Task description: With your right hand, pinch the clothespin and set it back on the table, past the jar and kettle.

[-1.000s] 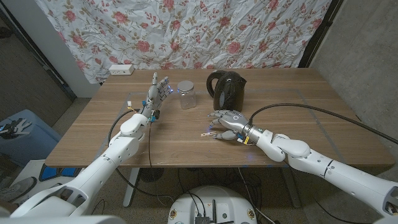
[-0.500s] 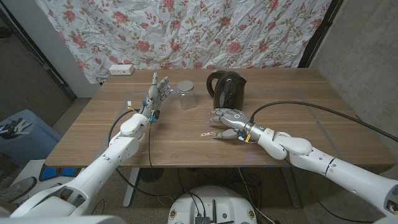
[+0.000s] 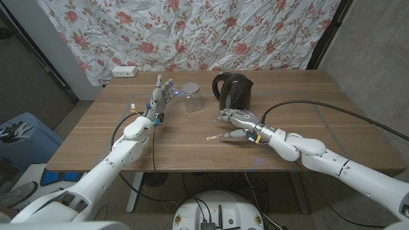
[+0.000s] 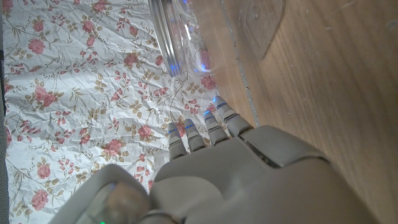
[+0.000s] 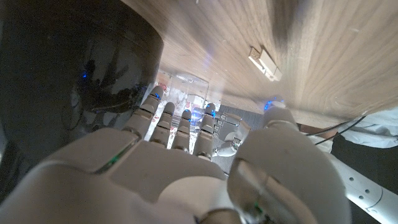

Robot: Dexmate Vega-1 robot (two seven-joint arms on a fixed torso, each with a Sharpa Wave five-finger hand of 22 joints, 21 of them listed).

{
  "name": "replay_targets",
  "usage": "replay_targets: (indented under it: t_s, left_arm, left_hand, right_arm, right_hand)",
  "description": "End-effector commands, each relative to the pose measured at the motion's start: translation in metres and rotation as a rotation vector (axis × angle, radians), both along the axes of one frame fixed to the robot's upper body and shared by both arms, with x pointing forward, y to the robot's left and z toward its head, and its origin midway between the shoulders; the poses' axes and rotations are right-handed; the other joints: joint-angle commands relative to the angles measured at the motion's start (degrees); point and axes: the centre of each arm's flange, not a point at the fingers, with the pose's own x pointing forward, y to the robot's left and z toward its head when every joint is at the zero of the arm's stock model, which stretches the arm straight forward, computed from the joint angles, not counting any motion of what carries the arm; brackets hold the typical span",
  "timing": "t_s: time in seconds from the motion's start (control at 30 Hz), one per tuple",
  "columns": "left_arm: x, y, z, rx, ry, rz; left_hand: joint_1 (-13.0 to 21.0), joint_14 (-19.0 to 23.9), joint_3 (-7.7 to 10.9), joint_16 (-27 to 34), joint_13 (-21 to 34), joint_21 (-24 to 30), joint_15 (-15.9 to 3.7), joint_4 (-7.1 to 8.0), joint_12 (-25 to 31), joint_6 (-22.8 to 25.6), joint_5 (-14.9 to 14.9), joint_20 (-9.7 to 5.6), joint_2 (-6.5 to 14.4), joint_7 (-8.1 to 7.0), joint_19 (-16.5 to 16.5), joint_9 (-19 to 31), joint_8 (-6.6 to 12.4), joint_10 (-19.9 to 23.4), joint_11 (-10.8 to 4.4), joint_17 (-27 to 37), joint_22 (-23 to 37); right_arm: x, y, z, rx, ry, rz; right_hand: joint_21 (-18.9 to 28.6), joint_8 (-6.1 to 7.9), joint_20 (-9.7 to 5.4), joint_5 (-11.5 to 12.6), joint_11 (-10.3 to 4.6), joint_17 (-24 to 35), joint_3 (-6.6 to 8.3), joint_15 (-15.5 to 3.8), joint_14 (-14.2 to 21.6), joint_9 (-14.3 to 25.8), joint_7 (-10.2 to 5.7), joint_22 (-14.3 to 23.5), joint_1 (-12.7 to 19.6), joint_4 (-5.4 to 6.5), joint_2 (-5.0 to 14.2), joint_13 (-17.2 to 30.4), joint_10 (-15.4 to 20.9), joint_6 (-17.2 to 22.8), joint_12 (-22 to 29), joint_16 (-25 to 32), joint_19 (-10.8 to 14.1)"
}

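1. Clothespin (image 3: 214, 136) is lying on the wooden table (image 3: 192, 144), on the near side of the kettle (image 3: 232, 91) and the jar (image 3: 192, 97), just beside my right hand (image 3: 238, 121); in my right wrist view it is showing as a small pale piece (image 5: 265, 64) on the wood, apart from my fingertips.
2. My right hand is hovering low over the table in front of the kettle with its fingers spread, and I am holding nothing in it; from the head view I cannot tell whether my lower finger is touching the clothespin's end or only pointing at it.
3. My right wrist view is showing the kettle as a dark glossy mass (image 5: 68, 68), cut off by the picture's edge, with the jar (image 5: 186, 99) blurred beyond my fingers (image 5: 163, 118).
4. My left hand (image 3: 161, 94) is standing on its edge near the jar, fingers apart and pointing level, gripping nothing.
5. My left wrist view is cutting the jar (image 4: 180, 37) off, so only part of its clear wall is showing, and the flowered cloth (image 4: 81, 93) is hanging behind it.
6. White power strip (image 3: 124, 71) is sitting at the table's far left corner; it is too small for any writing to be read, and I am making out no label on the kettle or jar.
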Motion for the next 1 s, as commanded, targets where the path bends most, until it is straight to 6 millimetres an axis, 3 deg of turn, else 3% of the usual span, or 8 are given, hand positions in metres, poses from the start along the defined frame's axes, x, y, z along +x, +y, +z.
replay_targets:
  t_s: [0.03, 0.27, 0.6, 0.77, 1.0]
  left_arm:
    - [0.000, 0.000, 0.000, 0.000, 0.001, 0.000]
    - [0.000, 0.000, 0.000, 0.000, 0.001, 0.000]
    - [0.000, 0.000, 0.000, 0.000, 0.001, 0.000]
    - [0.000, 0.000, 0.000, 0.000, 0.001, 0.000]
    - [0.000, 0.000, 0.000, 0.000, 0.001, 0.000]
  left_hand:
    - [0.20, 0.50, 0.03, 0.29, 0.12, 0.41, -0.38, 0.32, 0.35, 0.03, 0.21, 0.08, 0.47, -0.50, 0.44, 0.28, 0.36, 0.16, -0.42, 0.21, 0.14]
    - [0.20, 0.51, 0.03, 0.30, 0.12, 0.40, -0.40, 0.32, 0.34, 0.04, 0.21, 0.07, 0.47, -0.50, 0.43, 0.28, 0.37, 0.14, -0.42, 0.21, 0.14]
    - [0.20, 0.50, 0.03, 0.30, 0.12, 0.41, -0.40, 0.32, 0.39, 0.03, 0.21, -0.02, 0.46, -0.50, 0.45, 0.28, 0.36, 0.26, -0.30, 0.21, 0.14]
    - [0.20, 0.49, 0.03, 0.29, 0.12, 0.41, -0.43, 0.32, 0.38, 0.03, 0.21, 0.01, 0.46, -0.50, 0.45, 0.28, 0.36, 0.24, -0.29, 0.21, 0.14]
    - [0.19, 0.52, 0.03, 0.30, 0.12, 0.41, -0.41, 0.32, 0.32, 0.02, 0.21, 0.06, 0.47, -0.50, 0.44, 0.28, 0.36, 0.11, -0.37, 0.21, 0.14]
  right_arm:
    - [-0.012, -0.018, 0.009, 0.126, 0.025, 0.052]
    - [-0.019, -0.030, 0.011, 0.196, 0.056, 0.087]
    - [-0.026, -0.057, 0.015, 0.335, 0.129, 0.141]
    - [-0.023, -0.070, 0.016, 0.404, 0.184, 0.175]
    - [-0.020, -0.085, 0.016, 0.488, 0.234, 0.197]
  right_hand:
    - [0.46, -0.35, 0.15, -0.07, 0.24, 0.21, 0.22, 0.07, 0.23, 0.04, -0.04, 0.15, -0.57, 0.04, 0.52, 0.09, 0.55, -0.62, 0.60, -0.23, 0.16]
    - [1.01, -0.55, 0.02, 0.04, 0.33, 0.05, 0.52, -0.06, 1.04, -0.10, -0.20, 0.12, -0.63, -0.23, 1.27, -0.01, 2.05, -0.72, 1.22, -0.09, 1.62]
    - [1.52, -0.62, -1.19, 0.38, -0.80, -0.30, 0.83, -1.69, 3.14, -0.42, -0.43, 0.08, -1.23, -0.52, 2.55, -0.37, 4.40, 0.05, 1.90, 0.38, 3.75]
    - [1.56, -1.09, -2.20, 0.58, -0.79, -0.45, 0.92, -1.39, 2.77, -0.58, -0.41, 0.03, -1.55, -0.54, 3.12, -0.56, 4.44, -0.72, 1.74, 0.09, 4.29]
    - [1.48, -1.32, -2.49, 0.73, -0.38, -0.59, 0.95, -1.04, 3.10, -0.72, -0.18, -0.02, -1.85, -0.57, 3.48, -0.73, 4.70, -1.03, 1.71, 0.10, 4.49]
